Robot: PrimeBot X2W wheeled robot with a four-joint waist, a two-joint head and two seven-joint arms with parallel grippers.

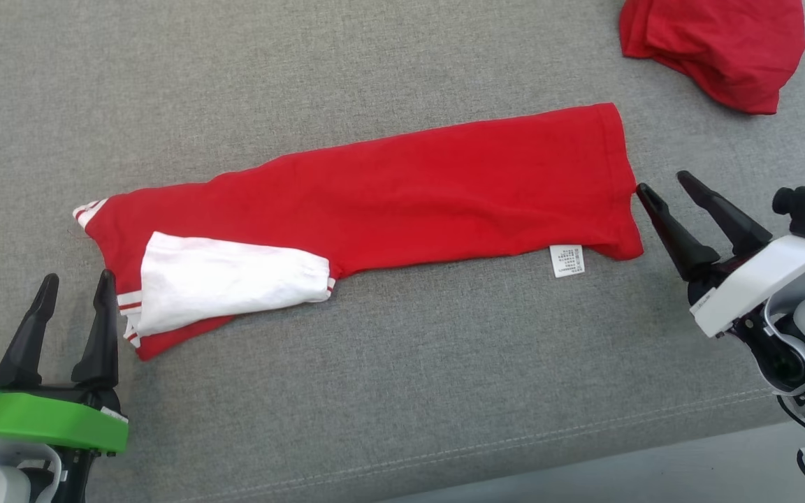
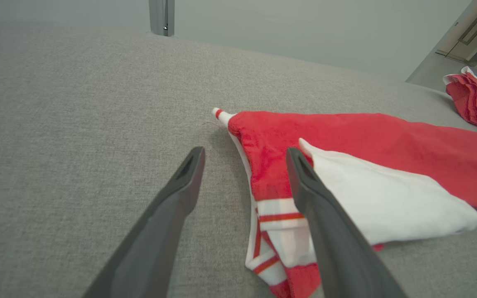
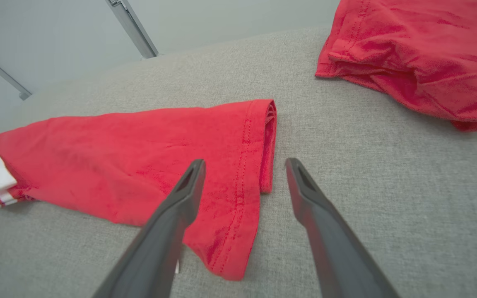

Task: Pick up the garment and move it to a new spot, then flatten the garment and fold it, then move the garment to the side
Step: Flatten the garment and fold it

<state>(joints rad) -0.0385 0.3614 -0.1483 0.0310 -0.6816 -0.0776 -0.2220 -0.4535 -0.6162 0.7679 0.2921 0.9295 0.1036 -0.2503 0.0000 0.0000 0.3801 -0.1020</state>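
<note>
Lying folded in a long strip across the middle of the head view, the red shirt [image 1: 402,195] rests on the grey fabric surface [image 1: 374,391], with the left end effector [image 1: 75,279] at lower left and the right end effector [image 1: 664,183] at right, both released and empty. In the left wrist view, spread fingers straddle the edge by the white sleeve [image 2: 387,203]. In the right wrist view, they straddle the hem [image 3: 246,165].
</note>
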